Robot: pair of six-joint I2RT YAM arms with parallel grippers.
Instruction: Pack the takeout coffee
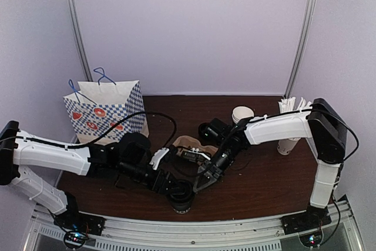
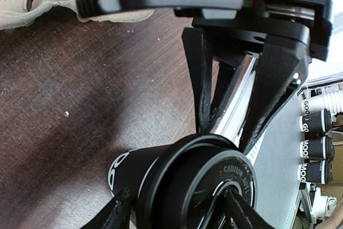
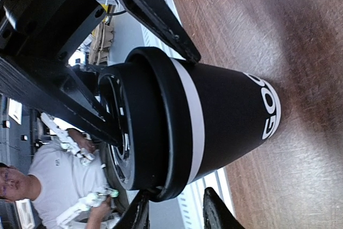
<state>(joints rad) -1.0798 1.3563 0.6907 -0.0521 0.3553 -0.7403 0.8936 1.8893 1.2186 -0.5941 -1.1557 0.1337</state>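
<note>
Right wrist view: the takeout coffee, a small black paper cup [image 3: 230, 105] with a round black plastic lid [image 3: 153, 127], stands on the dark wooden bench [image 3: 300, 30] near its front edge. My left end effector [image 2: 177, 213] and right end effector [image 3: 174, 215] both straddle the lid, half spread. I cannot tell whether either grips. Opposing pinches could pop the lid or tip the cup over the edge.

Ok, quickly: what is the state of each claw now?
Left claw: astride the lid of the takeout coffee, grip cannot be told.
Right claw: at the same lid, grip cannot be told.
</note>
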